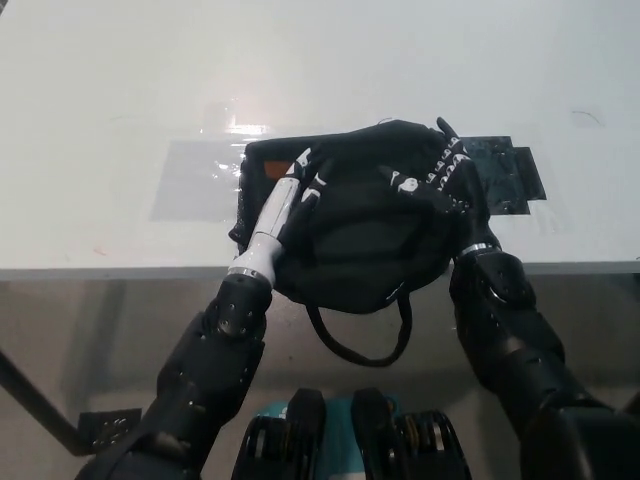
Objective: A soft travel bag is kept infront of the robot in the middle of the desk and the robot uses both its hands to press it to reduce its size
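A black soft travel bag (360, 235) lies bunched in a mound at the desk's front edge, in the middle. My white left hand (305, 175) lies on its upper left side with fingers spread over the fabric. On the bag's upper right my black right hand (435, 178) presses, fingers apart and marked with white. The bag is squeezed between the two hands, and neither grasps it. Its strap loop (360, 345) hangs down over the desk edge. An orange label (275, 169) shows at the bag's back left corner.
The white desk (320, 70) stretches away behind the bag. A clear taped sheet (195, 180) lies left of the bag, and a dark patch (512, 175) lies right of it, partly under the right hand. The desk's front edge (110, 272) runs under the front part of the bag.
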`<action>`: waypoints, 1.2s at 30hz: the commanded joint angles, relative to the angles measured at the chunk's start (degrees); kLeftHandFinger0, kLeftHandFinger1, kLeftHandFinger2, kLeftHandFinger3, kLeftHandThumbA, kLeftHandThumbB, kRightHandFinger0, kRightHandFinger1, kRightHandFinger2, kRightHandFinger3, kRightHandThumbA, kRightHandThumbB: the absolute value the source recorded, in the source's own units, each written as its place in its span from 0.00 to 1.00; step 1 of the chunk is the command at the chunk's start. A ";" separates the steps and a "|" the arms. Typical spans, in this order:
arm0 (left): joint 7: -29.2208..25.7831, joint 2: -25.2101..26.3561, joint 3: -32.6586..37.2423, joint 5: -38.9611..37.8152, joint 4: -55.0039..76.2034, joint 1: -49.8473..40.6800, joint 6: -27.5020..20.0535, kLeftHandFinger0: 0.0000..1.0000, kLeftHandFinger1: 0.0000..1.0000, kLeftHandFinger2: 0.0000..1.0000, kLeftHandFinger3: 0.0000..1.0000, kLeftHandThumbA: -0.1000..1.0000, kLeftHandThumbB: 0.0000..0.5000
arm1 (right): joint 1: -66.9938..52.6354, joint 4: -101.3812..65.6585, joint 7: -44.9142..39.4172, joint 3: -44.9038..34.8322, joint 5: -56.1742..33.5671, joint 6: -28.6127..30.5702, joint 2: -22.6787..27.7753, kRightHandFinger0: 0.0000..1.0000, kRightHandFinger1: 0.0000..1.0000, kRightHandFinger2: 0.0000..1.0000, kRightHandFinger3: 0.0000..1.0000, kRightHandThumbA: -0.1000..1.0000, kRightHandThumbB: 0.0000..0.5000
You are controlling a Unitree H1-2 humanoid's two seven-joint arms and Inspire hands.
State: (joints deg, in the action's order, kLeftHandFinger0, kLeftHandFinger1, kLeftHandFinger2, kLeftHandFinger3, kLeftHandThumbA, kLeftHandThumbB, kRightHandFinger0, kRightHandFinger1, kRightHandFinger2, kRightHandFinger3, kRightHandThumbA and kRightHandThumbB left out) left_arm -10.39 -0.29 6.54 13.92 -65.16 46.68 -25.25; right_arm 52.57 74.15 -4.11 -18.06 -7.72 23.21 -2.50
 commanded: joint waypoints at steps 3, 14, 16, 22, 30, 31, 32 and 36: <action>-3.09 0.59 6.79 6.10 -8.50 -2.56 5.85 1.00 1.00 1.00 1.00 1.00 0.39 | -4.49 5.80 1.21 2.95 0.55 -3.42 -2.21 1.00 1.00 1.00 1.00 1.00 0.45; -3.11 2.51 14.39 9.23 -11.14 4.80 9.11 1.00 1.00 1.00 1.00 1.00 0.42 | -1.55 5.83 8.64 14.43 8.70 -2.79 -0.16 1.00 1.00 1.00 1.00 1.00 0.52; -2.46 3.15 15.45 9.56 -10.80 6.56 9.54 1.00 1.00 1.00 1.00 1.00 0.43 | -0.52 5.81 11.93 20.08 12.87 -3.84 0.56 1.00 1.00 1.00 1.00 1.00 0.49; -1.22 4.58 17.61 10.93 -10.01 11.09 9.30 1.00 1.00 1.00 1.00 1.00 0.40 | 4.57 6.00 22.52 45.13 33.74 -14.32 3.04 1.00 1.00 1.00 1.00 1.00 0.29; 1.21 4.95 20.03 12.93 -9.69 16.74 12.10 1.00 1.00 1.00 1.00 1.00 0.41 | 8.38 8.19 21.60 57.67 38.13 -21.68 3.77 1.00 1.00 1.00 1.00 1.00 0.33; 1.70 4.99 20.11 12.86 -9.45 17.34 12.33 1.00 1.00 1.00 1.00 1.00 0.41 | 8.37 8.27 21.40 58.05 37.52 -21.69 3.93 1.00 1.00 1.00 1.00 1.00 0.33; 1.86 4.98 20.19 12.76 -9.34 17.70 12.65 1.00 1.00 1.00 1.00 1.00 0.42 | 8.29 8.33 21.58 58.45 36.92 -21.63 4.04 1.00 1.00 1.00 1.00 1.00 0.32; 2.04 5.78 19.52 11.77 -7.52 18.60 12.07 1.00 1.00 1.00 1.00 1.00 0.40 | 8.25 7.72 21.96 55.47 31.64 -18.60 5.03 1.00 1.00 1.00 1.00 1.00 0.35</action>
State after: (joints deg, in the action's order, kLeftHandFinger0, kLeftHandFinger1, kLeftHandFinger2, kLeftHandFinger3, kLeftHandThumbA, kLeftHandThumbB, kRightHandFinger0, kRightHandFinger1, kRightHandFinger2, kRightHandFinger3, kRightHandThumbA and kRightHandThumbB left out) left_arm -13.02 3.97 25.04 23.52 -73.52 58.97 -18.99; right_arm 59.96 79.06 15.66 34.22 16.58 15.04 2.58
